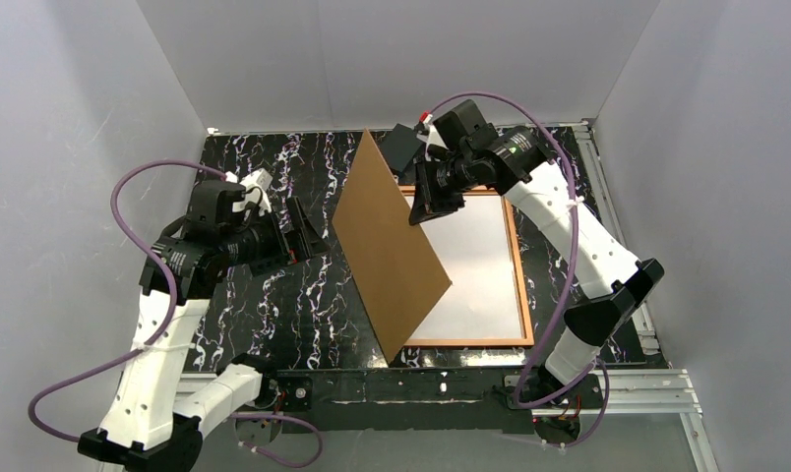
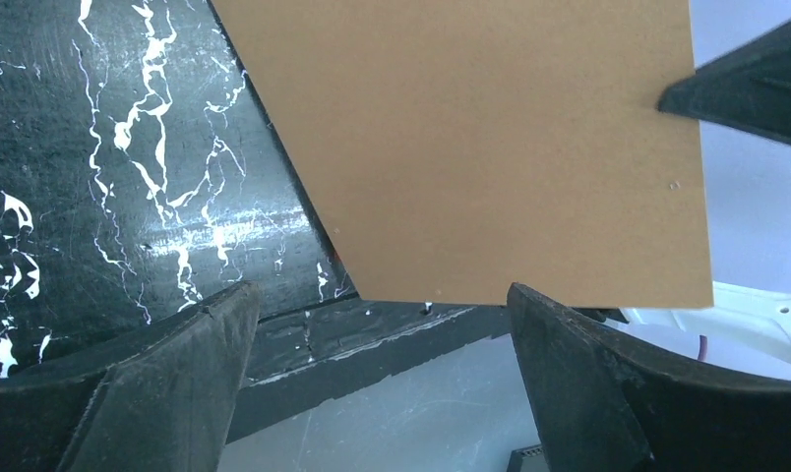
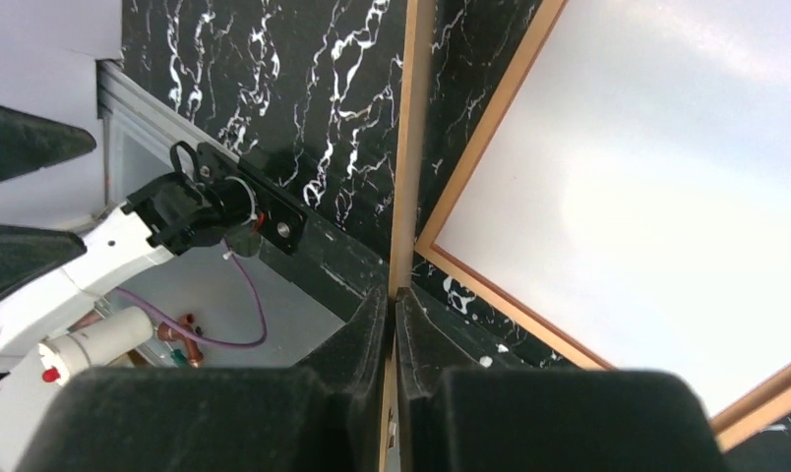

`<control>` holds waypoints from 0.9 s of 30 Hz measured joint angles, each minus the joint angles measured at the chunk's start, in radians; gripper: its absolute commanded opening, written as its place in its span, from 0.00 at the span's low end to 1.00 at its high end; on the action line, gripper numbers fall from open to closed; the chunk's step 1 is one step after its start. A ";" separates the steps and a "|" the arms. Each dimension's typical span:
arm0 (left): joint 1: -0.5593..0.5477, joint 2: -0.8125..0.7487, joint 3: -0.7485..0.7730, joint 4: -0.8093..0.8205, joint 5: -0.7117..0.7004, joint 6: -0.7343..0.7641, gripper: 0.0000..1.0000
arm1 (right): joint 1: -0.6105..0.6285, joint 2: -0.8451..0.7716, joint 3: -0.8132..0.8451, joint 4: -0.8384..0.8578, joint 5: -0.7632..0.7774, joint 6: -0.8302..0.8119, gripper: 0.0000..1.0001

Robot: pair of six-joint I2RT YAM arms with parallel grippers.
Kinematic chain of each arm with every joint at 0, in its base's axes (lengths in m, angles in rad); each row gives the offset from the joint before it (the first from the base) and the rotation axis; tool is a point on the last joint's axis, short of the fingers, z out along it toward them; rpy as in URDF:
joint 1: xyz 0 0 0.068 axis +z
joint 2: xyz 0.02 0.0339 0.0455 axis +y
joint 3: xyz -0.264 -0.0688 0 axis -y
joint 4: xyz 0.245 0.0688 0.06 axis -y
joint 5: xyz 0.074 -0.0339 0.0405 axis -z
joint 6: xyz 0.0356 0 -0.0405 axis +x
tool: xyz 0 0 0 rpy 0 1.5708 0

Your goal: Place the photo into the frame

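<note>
1. Brown cardboard board [image 1: 390,251] is standing steeply tilted between the two arms, and its right side is overlapping the left edge of the frame [image 1: 518,265].
2. The right gripper [image 1: 433,204] is pinching the board's upper edge. Its fingers [image 3: 352,374] are closing flat on the thin sheet, which the right wrist view is showing edge-on.
3. The left gripper [image 1: 303,239] is hovering just left of the board over the black marbled table [image 1: 264,305]. Its fingers [image 2: 175,383] are spread wide and holding nothing, with the board's face ahead of them and apart from them.
4. The frame is lying flat on the right half of the table, its orange-red border running around a pale sheet.
5. That pale sheet is probably the photo [image 1: 480,265], lying face down inside the frame with its plain white-grey back up. No printed side is showing, so this is a reading and not a certainty.
6. The photo is looking thin, light and floppy, so it is likely to crease or buckle under a hard or central grip. A shallow pinch at one edge or corner, sliding it flat, is looking safest.
7. If the photo is already seated, lowering the stiff board over it is calling for care, since a dragging edge could shift or scuff the paper.
</note>
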 measured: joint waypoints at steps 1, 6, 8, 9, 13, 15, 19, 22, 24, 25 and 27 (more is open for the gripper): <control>-0.008 0.001 0.003 -0.003 -0.010 -0.004 0.98 | 0.013 0.000 0.019 -0.026 0.020 -0.002 0.01; -0.037 0.020 0.025 -0.021 -0.044 -0.023 0.98 | 0.092 0.042 0.150 -0.147 0.117 -0.012 0.01; -0.045 0.025 0.032 -0.027 -0.062 -0.033 0.98 | 0.130 0.066 0.202 -0.178 0.165 -0.010 0.01; -0.047 0.025 0.033 -0.029 -0.072 -0.039 0.98 | 0.147 0.072 0.215 -0.183 0.189 -0.008 0.01; -0.052 0.016 0.033 -0.039 -0.111 -0.074 0.98 | 0.217 0.074 0.230 -0.175 0.291 0.013 0.01; -0.052 0.009 0.032 -0.040 -0.126 -0.094 0.98 | 0.246 0.071 0.230 -0.166 0.336 0.023 0.01; -0.052 -0.003 0.023 -0.034 -0.137 -0.141 0.98 | 0.303 0.068 0.226 -0.143 0.415 0.043 0.01; -0.052 0.003 0.021 -0.013 -0.135 -0.180 0.98 | 0.340 0.067 0.226 -0.127 0.461 0.055 0.01; -0.054 0.021 0.025 0.005 -0.129 -0.208 0.98 | 0.359 0.067 0.226 -0.122 0.485 0.062 0.01; -0.056 0.037 0.034 0.007 -0.124 -0.220 0.98 | 0.367 0.067 0.226 -0.120 0.495 0.064 0.01; -0.064 0.078 0.065 0.015 -0.118 -0.241 0.98 | 0.377 0.067 0.226 -0.117 0.509 0.066 0.01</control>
